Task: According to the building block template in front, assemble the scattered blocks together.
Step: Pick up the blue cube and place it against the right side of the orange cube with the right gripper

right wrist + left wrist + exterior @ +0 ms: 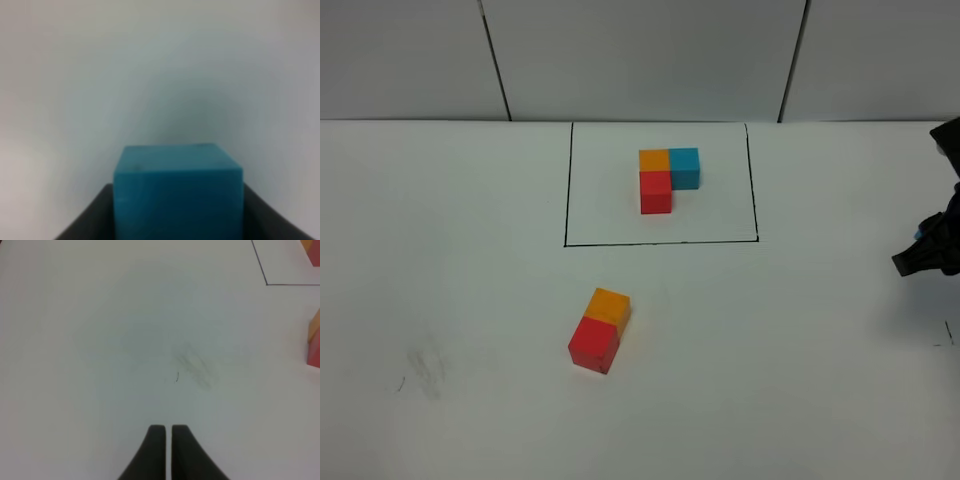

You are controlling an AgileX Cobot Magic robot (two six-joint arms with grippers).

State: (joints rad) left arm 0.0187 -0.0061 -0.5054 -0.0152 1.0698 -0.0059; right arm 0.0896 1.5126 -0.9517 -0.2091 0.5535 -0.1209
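Two loose cubes lie nearest on the white table [450, 250]: a red block [592, 345] and an orange block [610, 306], matte, sharp-edged and equal in size, pressed face to face in a short bar that sits slightly askew to the drawn frame beyond it. The red one is the nearer of the pair. To their left, a faint grey smudge [425, 368] dulls the otherwise smooth, flat tabletop; the left wrist view shows the same scuff as a smear of thin dark strokes.

Short of that smudge, the left gripper [168, 429] hangs with its two smooth black fingers drawn together, only a hairline slit between them and nothing in it.

At the right edge of the overhead view, the right gripper [925, 252] appears as a dark angular shape, well apart from the joined pair. Its wrist view shows the cyan-blue block [177, 192], matte and square-faced, wedged between the two black fingers, which stand partly apart and press on its opposite sides.

Farther back, a thin black rectangle [566, 185] is drawn on the table. Inside it sits the building block template [665, 177]: orange and cyan cubes side by side, with a red cube joined in front of the orange one, making an L. Beyond the table stand pale wall panels [640, 55] split by dark seams.
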